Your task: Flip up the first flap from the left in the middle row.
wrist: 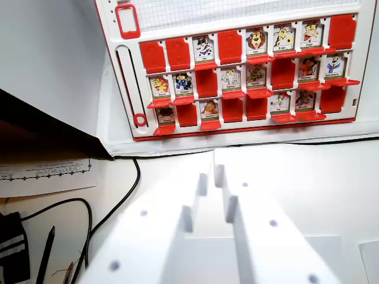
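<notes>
White fingers (177,236), slightly parted and empty, fill the lower centre of the frame, well apart from the red board (237,71) at upper centre-right, its flaps mixed.

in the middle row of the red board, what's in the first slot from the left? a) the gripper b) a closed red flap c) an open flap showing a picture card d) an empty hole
c, the first slot of the board shows a picture card, and the gripper is away from the board.

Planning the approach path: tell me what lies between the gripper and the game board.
In the wrist view, bare white table and one black cable separate gripper from game board.
</notes>
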